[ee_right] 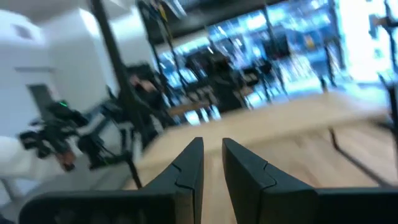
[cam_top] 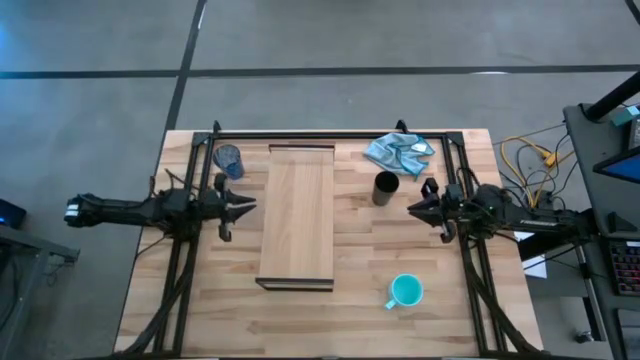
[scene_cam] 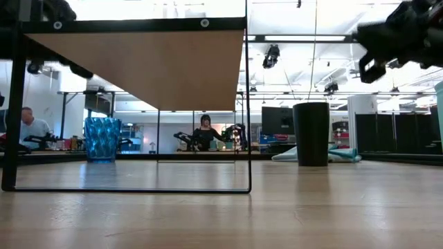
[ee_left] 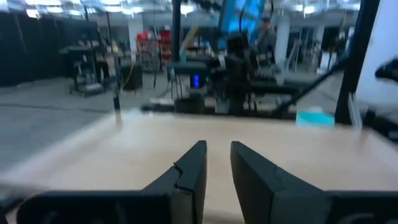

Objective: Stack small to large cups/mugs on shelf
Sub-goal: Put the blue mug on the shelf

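Observation:
The pale wooden shelf [cam_top: 297, 215] stands mid-table, raised on a thin black frame [scene_cam: 248, 104]; the low view shows its underside [scene_cam: 159, 66]. The translucent blue cup [cam_top: 229, 160] [scene_cam: 102, 138] stands upright on the table left of the shelf's far end. Right of the shelf stands the black cup [cam_top: 385, 187] [scene_cam: 311, 133], also upright. The turquoise mug [cam_top: 405, 291] sits upright near the right near corner. My left gripper [cam_top: 250, 205] [ee_left: 217, 149] hovers open just left of the shelf. My right gripper [cam_top: 412, 208] [ee_right: 211, 144] hovers part open beside the black cup, on its near right.
A crumpled light blue cloth [cam_top: 400, 152] lies behind the black cup near the far edge. A black bar frame [cam_top: 330, 133] runs along the far edge and down both sides of the table. People sit in the room beyond the table [scene_cam: 204, 131].

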